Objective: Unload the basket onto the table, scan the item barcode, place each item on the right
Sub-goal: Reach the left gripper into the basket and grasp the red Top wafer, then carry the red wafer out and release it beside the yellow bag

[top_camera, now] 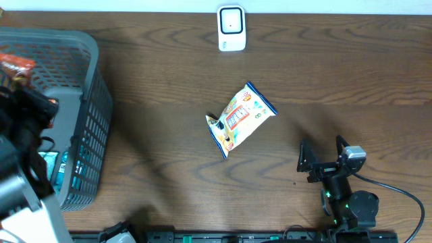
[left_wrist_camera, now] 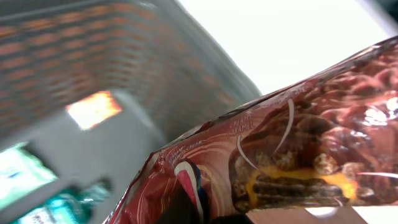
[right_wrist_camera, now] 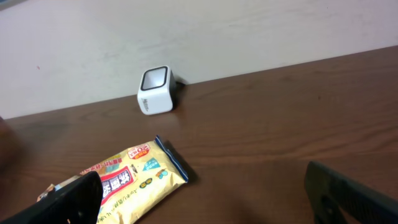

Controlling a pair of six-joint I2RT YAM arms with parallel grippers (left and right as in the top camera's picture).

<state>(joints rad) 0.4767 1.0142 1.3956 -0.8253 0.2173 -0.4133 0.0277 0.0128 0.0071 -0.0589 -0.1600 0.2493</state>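
Dark brown wood made up the desk [top_camera: 351,74], and one white scanner [top_camera: 231,28] stood at its far edge. Seen from overhead, one grey basket [top_camera: 91,81] sat well to the left of the scanner and nearer the robot. Above it the left arm held one red packet [top_camera: 15,64], well apart from the scanner. One yellow packet [top_camera: 239,118] lay flat on the robot's side of the scanner, its long axis slanted, neither pointing at the scanner nor square to it. The right jaws hung further from the scanner than that packet, and to its right.

From the left wrist, the left jaws were clamped on the red packet [left_wrist_camera: 298,155]. Its long axis rose to the right, and the scanner was out of sight. At least two teal packs [left_wrist_camera: 56,208] lay in the basket [left_wrist_camera: 93,56].

From the right wrist, the right jaws were spread wide and held nothing. The scanner [right_wrist_camera: 155,91] stood ahead, with the yellow packet [right_wrist_camera: 134,177] between it and them.

The red packet looked to be the item in hand. It would have to travel right and away from the robot to reach the scanner.
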